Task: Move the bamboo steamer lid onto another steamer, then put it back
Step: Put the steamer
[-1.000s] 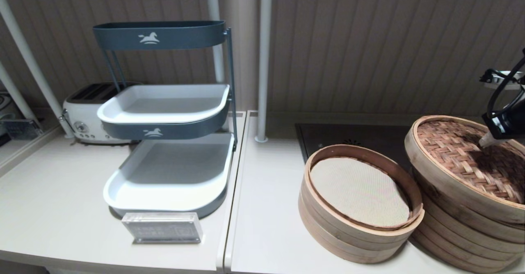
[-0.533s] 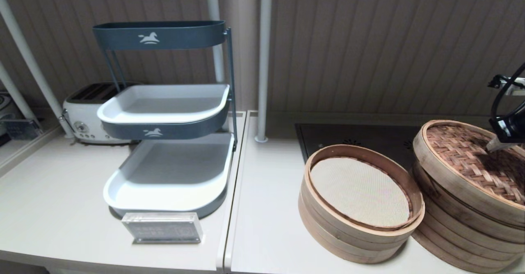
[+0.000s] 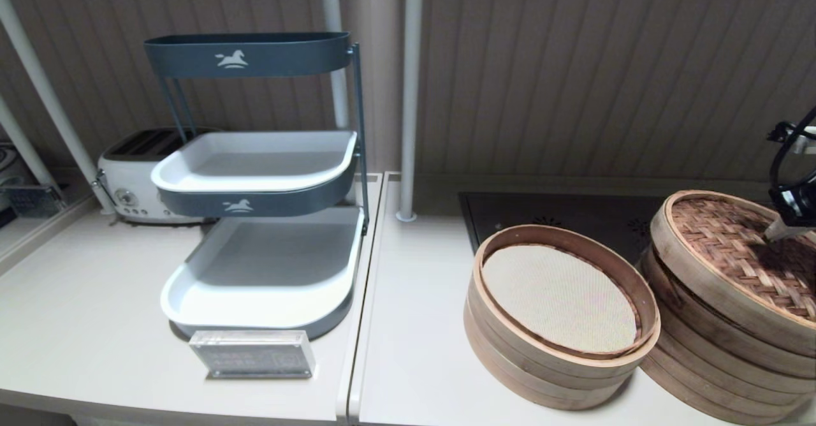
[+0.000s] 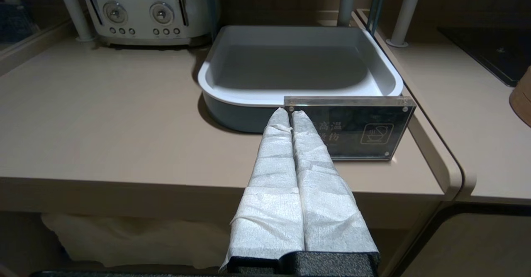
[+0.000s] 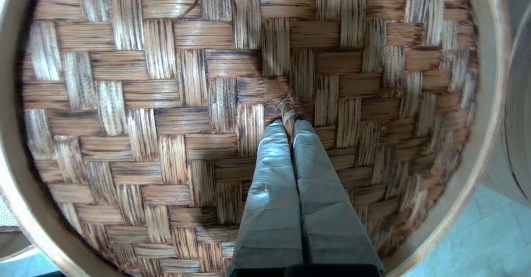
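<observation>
The bamboo steamer lid [image 3: 720, 241], reddish-brown weave inside a pale rim, sits slightly tilted on top of another steamer [image 3: 714, 356], a stack of pale rings at the far right. A dark gap shows under the lid's left edge. My right gripper [image 3: 774, 235] comes down onto the lid's middle. In the right wrist view the right gripper [image 5: 289, 121] is shut on a small fibre loop at the centre of the lid [image 5: 166, 103]. My left gripper [image 4: 289, 112] is shut on nothing, low in front of the counter's edge.
A second steamer [image 3: 510, 349] with a cream mesh liner stands just left of the stack, touching it. A black hob [image 3: 561, 212] lies behind. A tiered tray rack [image 3: 191, 311], a toaster [image 3: 127, 177] and an acrylic sign [image 3: 254, 352] occupy the left counter.
The right gripper has carried the lid to the right and down, from tilted above the right stack to nearly level on it. The left arm has not moved.
</observation>
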